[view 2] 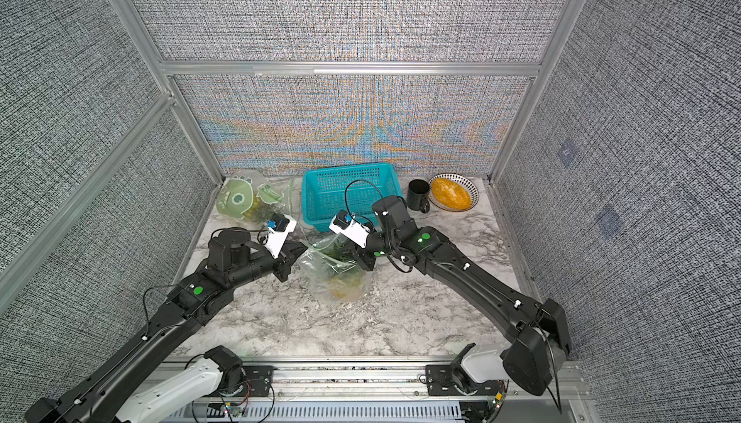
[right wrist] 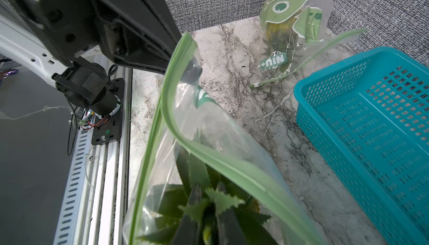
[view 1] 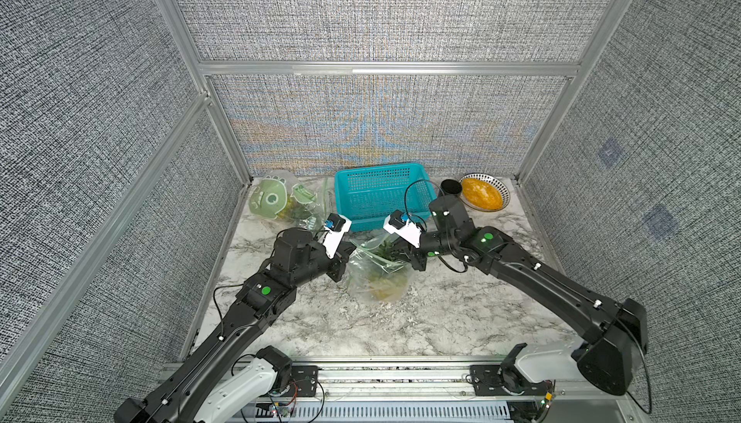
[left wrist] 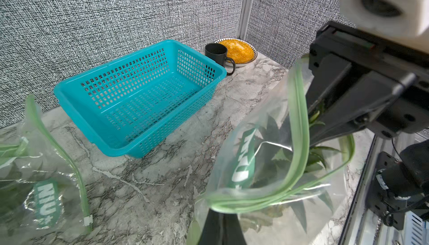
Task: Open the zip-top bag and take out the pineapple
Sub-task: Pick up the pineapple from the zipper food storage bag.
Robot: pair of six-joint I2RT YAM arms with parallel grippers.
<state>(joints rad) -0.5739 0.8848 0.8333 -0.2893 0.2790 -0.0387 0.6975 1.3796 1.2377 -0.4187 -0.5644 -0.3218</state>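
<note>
The clear zip-top bag (view 1: 371, 280) (view 2: 326, 284) with a green zip rim (left wrist: 298, 139) stands mid-table, its mouth pulled open. Inside is the pineapple (view 1: 384, 289) (view 2: 345, 286), its spiky leaves (right wrist: 222, 200) pointing up at the mouth. My left gripper (left wrist: 222, 216) (view 1: 348, 254) is shut on the corner of the bag's rim. My right gripper (right wrist: 209, 225) (view 1: 397, 254) reaches down into the mouth, and its fingers are shut on the pineapple's leaves. The fruit's yellow body shows only dimly through the plastic.
A teal basket (view 1: 385, 196) (left wrist: 139, 97) stands just behind the bag. A black mug (view 1: 452, 188) and a plate of yellow food (view 1: 483, 193) sit at the back right. A second bag with a green cartoon print (view 1: 276, 200) (right wrist: 292, 20) lies at the back left.
</note>
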